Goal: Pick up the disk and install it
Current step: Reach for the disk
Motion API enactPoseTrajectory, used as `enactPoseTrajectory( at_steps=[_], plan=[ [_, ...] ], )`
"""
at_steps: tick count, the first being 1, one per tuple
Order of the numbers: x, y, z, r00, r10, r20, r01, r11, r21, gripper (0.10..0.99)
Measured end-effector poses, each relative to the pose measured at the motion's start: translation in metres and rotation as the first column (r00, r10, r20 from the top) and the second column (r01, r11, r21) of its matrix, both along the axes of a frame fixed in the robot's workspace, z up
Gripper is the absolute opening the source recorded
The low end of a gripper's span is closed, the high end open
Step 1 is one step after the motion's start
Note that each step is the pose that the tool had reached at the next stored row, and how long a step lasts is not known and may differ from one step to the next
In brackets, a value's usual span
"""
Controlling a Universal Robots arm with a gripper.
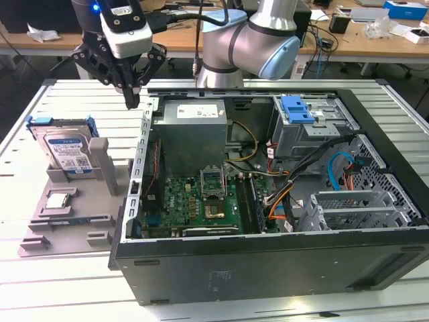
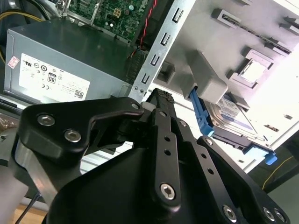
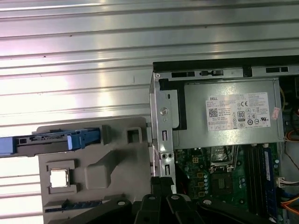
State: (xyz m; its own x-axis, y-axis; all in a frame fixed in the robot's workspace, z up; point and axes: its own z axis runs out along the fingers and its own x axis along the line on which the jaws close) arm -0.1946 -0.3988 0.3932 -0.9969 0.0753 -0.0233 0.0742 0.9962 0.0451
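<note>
Silver, flat rectangular hard disk [image 1: 67,153] with white-and-blue label and blue rails, propped on edge in grey plastic holder [image 1: 67,231], just beside open black computer case [image 1: 268,261]. Black gripper [image 1: 132,100] above case wall, near disk, fingers [image 2: 161,107] seemingly pressed together, empty.

A ribbed aluminium table [image 1: 60,295] fronts cluttered wooden desks [image 1: 375,41] behind.

We are looking at a silver disk [image 1: 66,151] with a white and blue label and blue side rails, at the exterior view's left. The holder [image 1: 40,231] under it is showing plain grey. The gripper [image 1: 132,100] is looking black. The table [image 1: 40,295] is shining silver with long stripes. Inside the black case [image 1: 268,265], a board [image 1: 201,201] is showing green and a latch [image 1: 298,109] bright blue.
</note>
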Motion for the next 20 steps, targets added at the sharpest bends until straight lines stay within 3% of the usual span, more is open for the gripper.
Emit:
enactPoseTrajectory(
  at_steps=[2,8,20],
  plan=[
    [-0.0099,0.0,0.0,1.0,0.0,0.0,0.0,1.0,0.0,0.106],
    [-0.0186,0.0,0.0,1.0,0.0,0.0,0.0,1.0,0.0,0.106],
    [-0.0496,0.0,0.0,1.0,0.0,0.0001,0.0,1.0,0.0,0.106]
  ],
)
